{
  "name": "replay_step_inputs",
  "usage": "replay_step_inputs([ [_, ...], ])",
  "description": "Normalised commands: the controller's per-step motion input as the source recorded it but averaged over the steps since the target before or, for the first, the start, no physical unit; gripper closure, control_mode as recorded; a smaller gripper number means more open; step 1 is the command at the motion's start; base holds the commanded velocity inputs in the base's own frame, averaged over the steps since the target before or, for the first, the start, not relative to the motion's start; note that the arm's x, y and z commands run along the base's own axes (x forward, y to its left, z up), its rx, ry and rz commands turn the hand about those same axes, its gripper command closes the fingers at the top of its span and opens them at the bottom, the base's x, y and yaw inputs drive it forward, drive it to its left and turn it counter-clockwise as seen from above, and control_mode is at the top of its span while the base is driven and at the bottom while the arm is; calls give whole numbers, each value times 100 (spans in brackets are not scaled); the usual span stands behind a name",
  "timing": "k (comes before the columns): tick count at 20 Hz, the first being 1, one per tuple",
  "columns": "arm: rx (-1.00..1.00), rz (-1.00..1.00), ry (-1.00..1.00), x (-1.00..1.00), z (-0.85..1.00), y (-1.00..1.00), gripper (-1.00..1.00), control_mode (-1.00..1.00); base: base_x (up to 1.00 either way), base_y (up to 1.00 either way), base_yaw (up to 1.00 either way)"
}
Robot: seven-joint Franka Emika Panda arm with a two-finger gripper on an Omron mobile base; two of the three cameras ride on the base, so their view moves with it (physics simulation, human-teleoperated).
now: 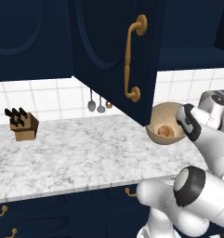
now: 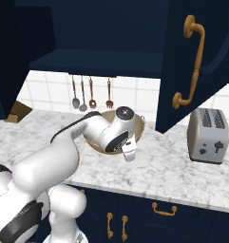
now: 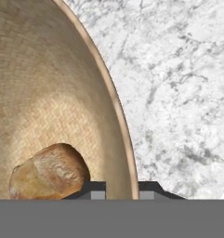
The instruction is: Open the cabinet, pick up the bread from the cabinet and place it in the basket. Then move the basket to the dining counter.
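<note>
Bread (image 3: pixel 49 172) sits in the basket (image 3: pixel 48 83) as the gripper (image 3: pixel 121 190) pinches its rim narrowly; lifting level and slowly should keep the bun aboard.

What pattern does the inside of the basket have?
A fine tan woven herringbone weave on the basket, clearest in the hand view.

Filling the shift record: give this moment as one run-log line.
cabinet: open | bread: in basket | gripper: clamped on basket rim | basket: tilted
</note>
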Motion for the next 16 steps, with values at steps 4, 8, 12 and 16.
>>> replay_step_inputs([
  [4, 1, 0, 0, -52, 60, 13, 100, -100, 0, 0, 0],
  [8, 5, 0, 0, -64, 71, 10, 100, -100, 0, 0, 0],
  [12, 3, 0, 0, -54, 62, 31, 100, -100, 0, 0, 0],
  [16, 4, 0, 0, -61, 61, 22, 100, -100, 0, 0, 0],
])
